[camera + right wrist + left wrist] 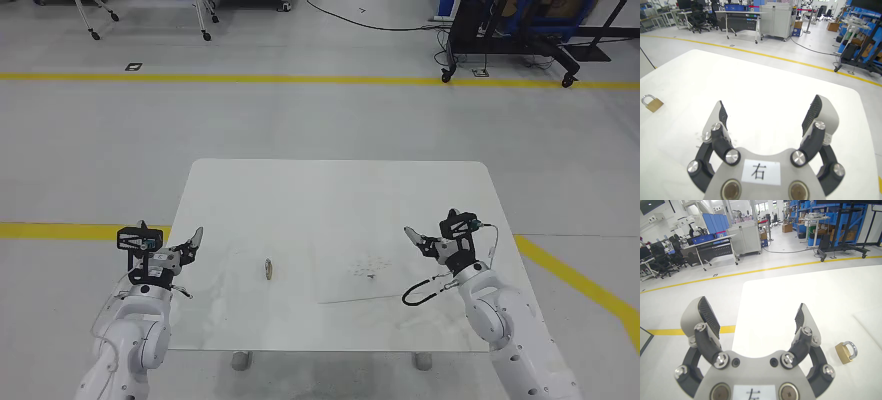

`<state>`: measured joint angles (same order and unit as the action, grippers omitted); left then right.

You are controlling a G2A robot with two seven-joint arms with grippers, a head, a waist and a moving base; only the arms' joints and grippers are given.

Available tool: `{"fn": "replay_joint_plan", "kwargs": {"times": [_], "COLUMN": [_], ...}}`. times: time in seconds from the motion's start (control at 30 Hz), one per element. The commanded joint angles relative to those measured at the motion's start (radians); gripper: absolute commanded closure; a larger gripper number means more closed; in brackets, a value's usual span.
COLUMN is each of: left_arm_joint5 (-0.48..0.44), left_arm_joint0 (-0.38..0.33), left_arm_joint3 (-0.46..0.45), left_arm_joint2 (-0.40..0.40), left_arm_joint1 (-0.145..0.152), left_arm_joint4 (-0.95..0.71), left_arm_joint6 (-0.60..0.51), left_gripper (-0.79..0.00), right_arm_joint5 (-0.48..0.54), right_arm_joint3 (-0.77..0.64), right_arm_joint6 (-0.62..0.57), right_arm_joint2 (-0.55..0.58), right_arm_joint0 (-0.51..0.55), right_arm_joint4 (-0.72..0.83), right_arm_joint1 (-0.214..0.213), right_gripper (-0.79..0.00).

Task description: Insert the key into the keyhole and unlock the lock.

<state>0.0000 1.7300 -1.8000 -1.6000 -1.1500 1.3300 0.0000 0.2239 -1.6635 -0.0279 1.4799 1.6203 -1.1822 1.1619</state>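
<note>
The tabletop (pixel 330 190) is white, with rounded corners, and the robot is stationed at its near edge. The padlock (pixel 268 267) stands upright on the surface, left of the middle and closer to the near edge than to the far edge. It has a brass body and a silver shackle, and both shackle legs meet the body. The left end effector (pixel 752 311) sits at the left edge of the tabletop, about midway along it. Its jaws are spread wide and hold nothing. One ribbed pad (pixel 709 315) hangs out over the floor and the other is over the tabletop. The padlock is near this end effector, toward the middle of the tabletop, and apart from it. The right end effector (pixel 768 102) sits over the tabletop inboard of the right edge, about as far from the near edge as the padlock. Its jaws are also spread wide and hold nothing. It is well apart from the padlock. A patch of small dark specks (pixel 367 265) marks the surface between the padlock and the right end effector. Whether the key lies among them cannot be told.
</note>
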Motion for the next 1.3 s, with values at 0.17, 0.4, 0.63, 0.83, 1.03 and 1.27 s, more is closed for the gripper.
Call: {"fn": "replay_joint_plan", "kwargs": {"times": [0.17,0.4,0.63,0.83,1.03,1.27], "left_arm_joint5": [0.0,0.0,0.0,0.0,0.0,0.0], "left_arm_joint0": [0.0,0.0,0.0,0.0,0.0,0.0], "left_arm_joint3": [0.0,0.0,0.0,0.0,0.0,0.0], "left_arm_joint2": [0.0,0.0,0.0,0.0,0.0,0.0], "left_arm_joint1": [0.0,0.0,0.0,0.0,0.0,0.0], "left_arm_joint4": [0.0,0.0,0.0,0.0,0.0,0.0], "left_arm_joint6": [0.0,0.0,0.0,0.0,0.0,0.0], "left_gripper": [-0.785,-0.785,-0.785,-0.785,-0.785,-0.785], "right_arm_joint5": [-0.001,0.137,0.491,0.738,0.75,0.75], "right_arm_joint3": [-0.001,0.073,0.239,0.336,0.314,0.274], "right_arm_joint6": [0.0,-0.023,-0.04,-0.049,-0.121,-0.045], "right_arm_joint2": [0.001,-0.04,-0.101,-0.135,-0.179,-0.209], "right_arm_joint0": [0.001,-0.047,-0.179,-0.255,-0.294,-0.286], "right_arm_joint4": [-0.003,0.076,0.092,0.045,-0.166,-0.367], "right_arm_joint1": [0.0,0.002,-0.005,-0.017,-0.028,-0.044], "right_gripper": [-0.785,-0.785,-0.785,-0.659,-0.613,-0.465]}}
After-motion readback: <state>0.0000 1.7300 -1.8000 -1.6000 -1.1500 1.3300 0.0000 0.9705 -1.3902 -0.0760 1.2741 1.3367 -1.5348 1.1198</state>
